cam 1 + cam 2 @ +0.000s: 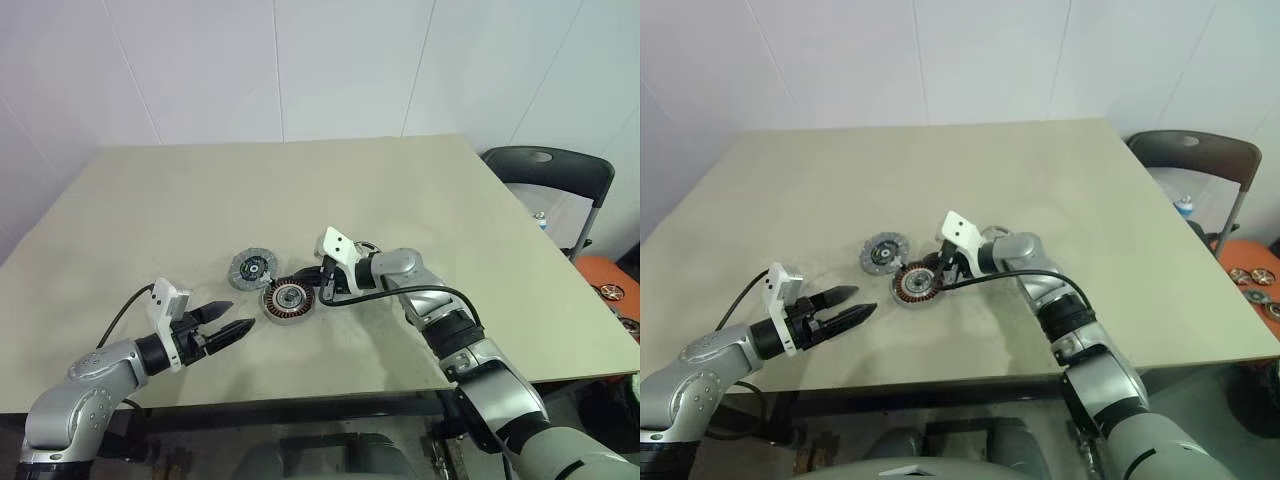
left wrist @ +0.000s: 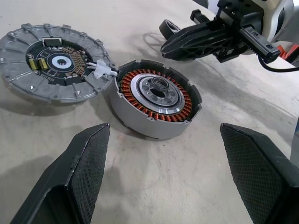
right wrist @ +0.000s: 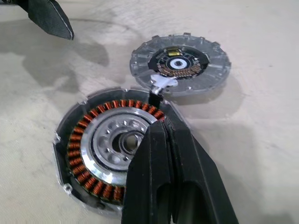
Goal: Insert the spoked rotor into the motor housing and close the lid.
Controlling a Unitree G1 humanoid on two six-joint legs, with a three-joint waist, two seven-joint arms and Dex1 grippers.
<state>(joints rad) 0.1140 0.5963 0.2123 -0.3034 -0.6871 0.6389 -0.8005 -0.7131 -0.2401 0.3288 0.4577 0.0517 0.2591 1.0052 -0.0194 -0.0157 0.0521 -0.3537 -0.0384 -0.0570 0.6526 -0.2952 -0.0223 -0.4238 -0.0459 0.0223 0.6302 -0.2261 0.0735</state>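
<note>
The motor housing (image 1: 288,300), a round cup with copper windings around a silvery hub, sits near the table's front middle. The lid (image 1: 252,267), a ribbed grey disc with a dark centre, lies flat beside it, touching its far-left side. My right gripper (image 1: 303,282) is shut and empty, its tips (image 3: 159,128) over the housing's rim on the lid's side. A dark curved rim (image 2: 169,29) shows behind that gripper, likely the spoked rotor, mostly hidden. My left gripper (image 1: 238,316) stands open and empty, left of the housing and pointing at it, its fingers (image 2: 84,163) wide apart.
The beige table (image 1: 200,200) stretches wide behind the parts. A dark chair (image 1: 550,165) stands off the table's right side. An orange bin (image 1: 615,285) sits lower right, past the table edge.
</note>
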